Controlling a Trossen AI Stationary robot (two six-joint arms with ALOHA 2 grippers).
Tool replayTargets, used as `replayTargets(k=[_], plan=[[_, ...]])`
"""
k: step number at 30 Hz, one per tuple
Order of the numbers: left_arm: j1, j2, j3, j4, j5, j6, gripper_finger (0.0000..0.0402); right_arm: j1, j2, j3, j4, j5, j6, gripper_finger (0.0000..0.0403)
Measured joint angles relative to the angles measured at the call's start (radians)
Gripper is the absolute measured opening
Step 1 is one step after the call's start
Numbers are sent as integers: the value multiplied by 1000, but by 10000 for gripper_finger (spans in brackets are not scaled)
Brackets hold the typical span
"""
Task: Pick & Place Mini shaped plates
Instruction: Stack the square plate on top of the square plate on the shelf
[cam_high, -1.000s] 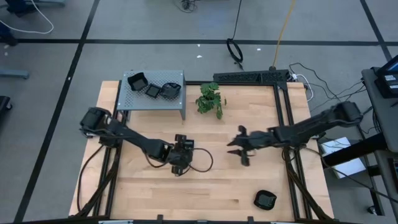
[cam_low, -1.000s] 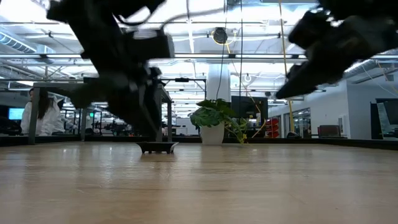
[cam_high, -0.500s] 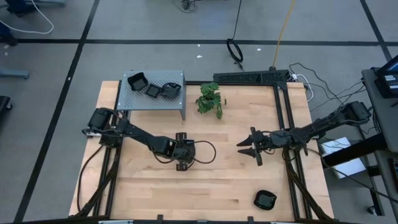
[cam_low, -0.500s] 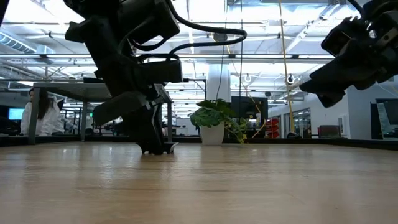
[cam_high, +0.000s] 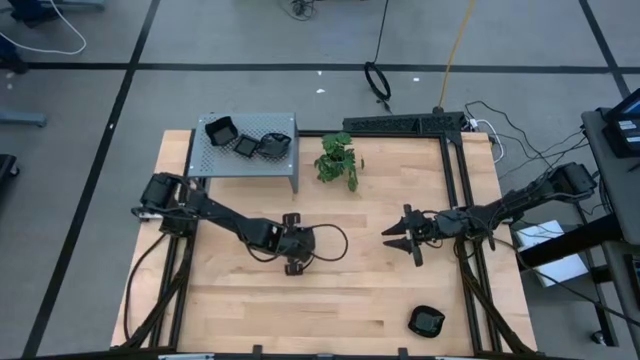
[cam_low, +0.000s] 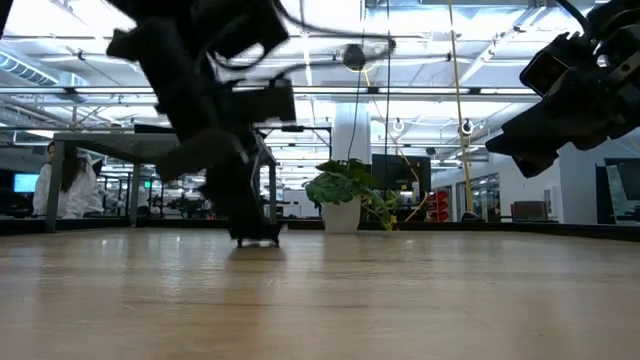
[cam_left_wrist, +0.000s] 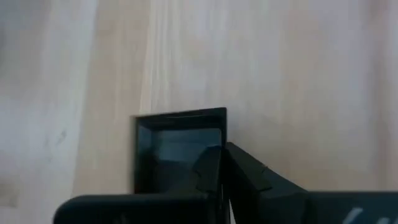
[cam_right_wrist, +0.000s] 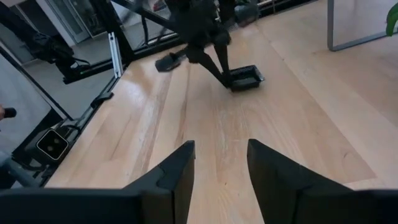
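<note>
The wooden table (cam_high: 330, 300) has broad bare boards across its middle and near side, so there is open room between the two arms and toward the near edge. At the far left corner stands the grey perforated box (cam_high: 245, 158), with three mini shaped plates (cam_high: 247, 140) lying on its top, and just right of it sits the small green plant (cam_high: 338, 160) near the far edge. One more black dish (cam_high: 426, 321) lies alone close to the near right edge, well apart from everything else.

The left gripper (cam_high: 296, 257) is down at the table left of centre, its fingers brought together on the rim of a square black plate (cam_left_wrist: 177, 152) that rests flat on the wood (the left wrist view shows the dark fingers (cam_left_wrist: 239, 177) pinched at the plate's edge). In the low view that plate (cam_low: 256, 238) sits on the table surface under the arm.

The right gripper (cam_high: 403, 237) hangs above bare table right of centre, its fingers (cam_right_wrist: 277, 171) spread apart with nothing between them, pointed toward the left arm and the square plate (cam_right_wrist: 244, 78).
</note>
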Motion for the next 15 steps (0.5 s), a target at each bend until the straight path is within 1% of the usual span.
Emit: replayTargets(k=[4,6,8,10,15], plan=[[-7,-57,36,-12,-24,-14,6,0,0,0,1,0,0,134],[-7,-99,50,-11,-57,-38,7,0,0,0,-2,0,-1,134],[-7,-147,60,-3,-109,-48,14,0,0,0,1,0,-3,134],[-6,-202,64,-6,-182,-46,18,0,0,0,-2,0,-3,134],[24,-347,64,-70,-352,-33,6,0,1,0,17,-1,-1,134]])
